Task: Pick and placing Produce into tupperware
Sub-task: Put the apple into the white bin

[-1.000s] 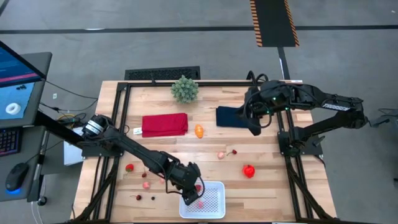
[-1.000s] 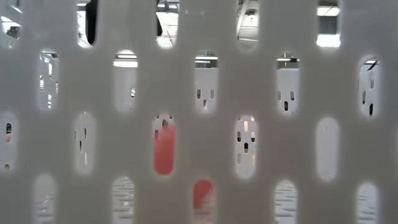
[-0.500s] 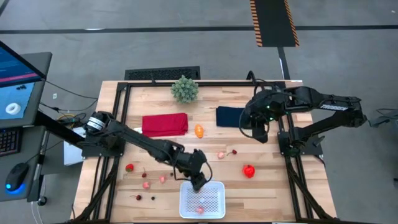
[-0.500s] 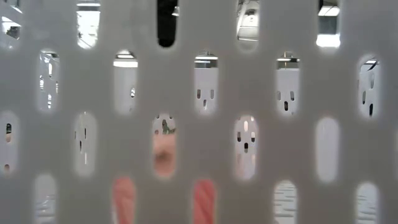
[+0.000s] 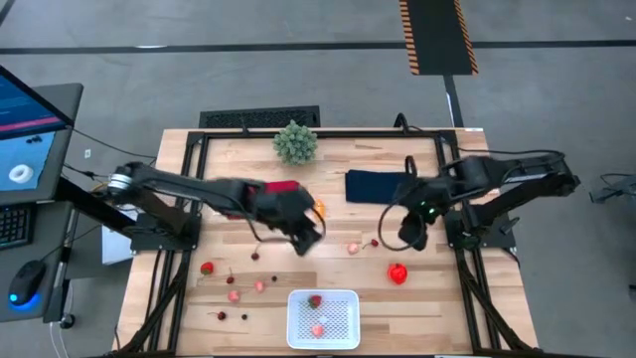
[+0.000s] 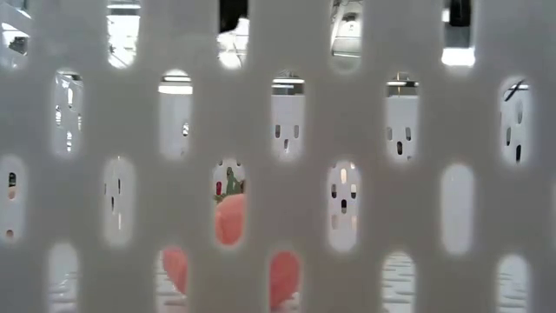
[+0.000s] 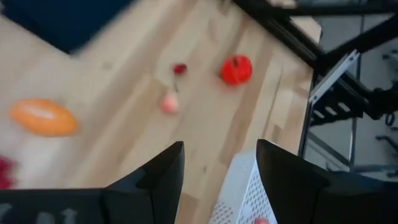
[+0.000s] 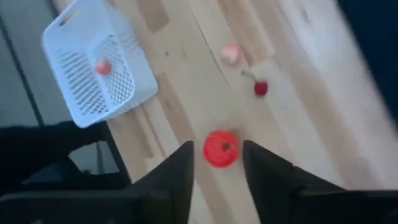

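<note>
The white tupperware (image 5: 336, 320) sits near the table's near edge and holds a strawberry (image 5: 315, 300) and a pinkish piece (image 5: 317, 330). The low view looks through its slotted wall (image 6: 139, 174) at the strawberry (image 6: 228, 217). My left gripper (image 5: 309, 237) hovers open and empty above the table's middle, between the orange piece (image 5: 318, 209) and the tupperware. My right gripper (image 8: 219, 180) hangs open high above the red pepper (image 8: 219, 149), touching nothing. A pinkish piece (image 5: 353, 248) and a cherry (image 5: 374, 242) lie between the two grippers.
More fruit lies left of the tupperware: a strawberry (image 5: 207, 267), pinkish pieces (image 5: 234, 294) and cherries (image 5: 221, 316). A red cloth (image 5: 262, 197), a navy cloth (image 5: 375, 185) and a bushy green plant (image 5: 295, 141) occupy the far half. Black frame rails (image 5: 452, 199) run along the table's sides.
My left gripper has risen from the tupperware and moved toward the far edge, to the table's middle; a strawberry now lies uncovered in the tupperware. My right gripper has swung from beside the navy cloth toward the near edge, coming over the red pepper.
</note>
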Robot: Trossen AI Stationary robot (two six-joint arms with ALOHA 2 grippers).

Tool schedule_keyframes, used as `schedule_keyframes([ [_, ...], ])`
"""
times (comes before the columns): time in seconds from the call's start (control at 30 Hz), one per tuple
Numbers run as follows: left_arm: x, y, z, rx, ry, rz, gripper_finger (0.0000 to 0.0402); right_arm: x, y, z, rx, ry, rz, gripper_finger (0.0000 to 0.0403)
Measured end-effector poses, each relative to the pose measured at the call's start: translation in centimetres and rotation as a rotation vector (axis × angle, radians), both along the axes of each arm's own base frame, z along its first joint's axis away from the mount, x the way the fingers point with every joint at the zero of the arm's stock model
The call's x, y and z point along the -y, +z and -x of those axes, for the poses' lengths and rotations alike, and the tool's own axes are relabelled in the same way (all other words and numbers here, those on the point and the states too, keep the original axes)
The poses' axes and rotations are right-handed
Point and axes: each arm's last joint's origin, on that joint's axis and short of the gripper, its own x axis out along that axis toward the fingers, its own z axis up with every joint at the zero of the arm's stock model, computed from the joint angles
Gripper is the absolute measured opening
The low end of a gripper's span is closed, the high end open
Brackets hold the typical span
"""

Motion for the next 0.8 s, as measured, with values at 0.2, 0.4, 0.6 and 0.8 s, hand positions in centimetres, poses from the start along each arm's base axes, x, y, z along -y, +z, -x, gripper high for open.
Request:
schedule_keyframes([
  [0.2,-2.1,4.6,4.8,0.102,0.043,-0.018,0.019,-2.7,-3.4,-2.2,-0.271,-0.266,0.039,0.0274],
  [0.4,-2.7,7.7,8.8,0.221,0.055,-0.087,0.019,-6.1,-7.9,-5.6,-0.438,-0.309,0.024,0.0339],
  [0.6,-3.2,8.8,10.9,0.255,0.065,-0.095,0.019,-9.0,-11.8,-7.1,-0.554,-0.266,0.045,0.0353],
  [0.8,-3.3,8.6,11.4,0.221,0.061,-0.097,0.019,-11.2,-14.0,-7.1,-0.634,-0.239,0.067,0.0346],
])
